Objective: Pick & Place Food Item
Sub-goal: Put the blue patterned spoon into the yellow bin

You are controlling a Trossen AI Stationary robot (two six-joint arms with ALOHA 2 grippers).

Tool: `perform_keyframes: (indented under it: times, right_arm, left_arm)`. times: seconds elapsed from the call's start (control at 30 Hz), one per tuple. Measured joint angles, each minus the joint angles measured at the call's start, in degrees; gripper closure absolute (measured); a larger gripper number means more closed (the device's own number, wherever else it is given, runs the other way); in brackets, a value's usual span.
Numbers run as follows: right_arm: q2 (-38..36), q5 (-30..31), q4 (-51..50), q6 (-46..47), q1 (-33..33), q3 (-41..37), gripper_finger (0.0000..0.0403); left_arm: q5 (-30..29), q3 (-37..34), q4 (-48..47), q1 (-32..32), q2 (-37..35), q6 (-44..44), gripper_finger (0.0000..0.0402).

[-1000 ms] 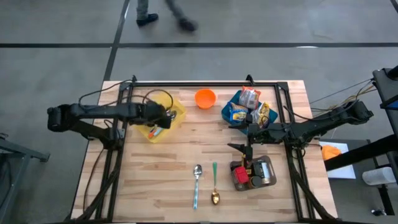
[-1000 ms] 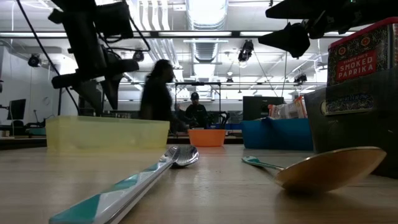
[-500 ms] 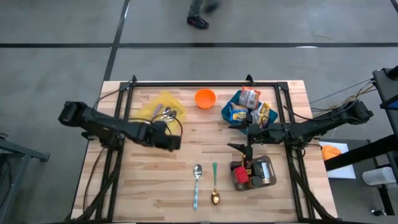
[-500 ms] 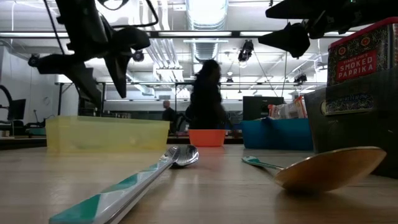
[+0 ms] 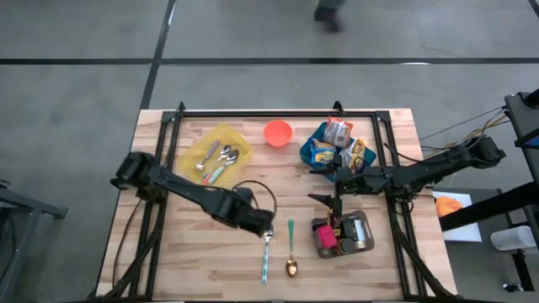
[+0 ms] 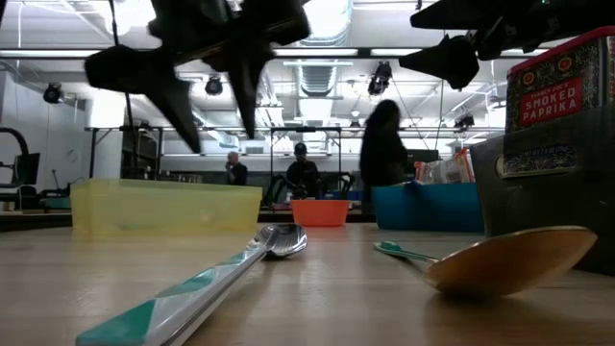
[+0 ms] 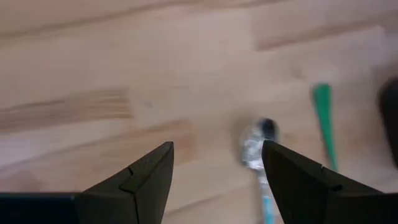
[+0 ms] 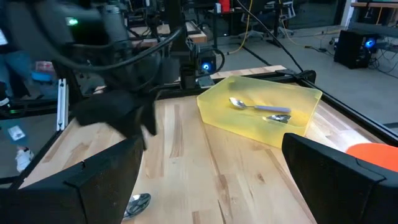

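Food packets (image 5: 338,133) stand in a blue bin (image 5: 313,160) at the table's far right. My left gripper (image 5: 259,224) hangs open above the table's middle, fingers pointing down, over the bowl of a teal-handled spoon (image 7: 259,148) that lies flat on the wood. It touches nothing. A green-handled gold spoon (image 5: 290,249) lies just right of that spoon. My right gripper (image 5: 333,178) waits open and level beside the blue bin, with nothing between its fingers (image 8: 81,180).
A yellow bin (image 5: 217,154) with several spoons sits at the far left, an orange bowl (image 5: 278,132) at the far middle. A metal tray (image 5: 360,236) with spice tins, one red, stands right of the spoons. People move in the room behind the table.
My left gripper has swung from over the yellow bin toward the table's near edge and right, ending above the teal-handled spoon's bowl. The spoons in the bin now lie uncovered. A person has walked across the room behind.
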Motion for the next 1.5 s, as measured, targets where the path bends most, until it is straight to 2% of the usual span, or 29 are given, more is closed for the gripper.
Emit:
perform_keyframes:
  times: [0.23,0.53,0.87,1.33,1.5]
  right_arm:
    - [0.00,0.02,-0.02,0.01,0.00,0.00,0.0022]
    - [0.01,0.02,-0.02,0.01,0.00,0.00,0.0022]
    - [-0.01,0.00,-0.02,-0.01,0.00,0.00,0.0022]
    - [-0.01,0.02,-0.04,-0.01,-0.02,0.00,0.0022]
    - [-0.01,0.01,-0.04,0.00,-0.02,0.00,0.0022]
  left_arm:
    - [1.32,7.30,3.70,-2.34,8.84,0.87,0.0156]
    - [7.78,9.64,9.15,-3.51,16.34,-1.87,0.0156]
    - [9.86,9.61,10.03,-4.81,18.14,-5.28,0.0156]
    - [10.31,9.61,8.84,-4.89,19.13,-5.19,0.0157]
    - [10.32,9.59,8.41,-4.82,19.16,-5.11,0.0186]
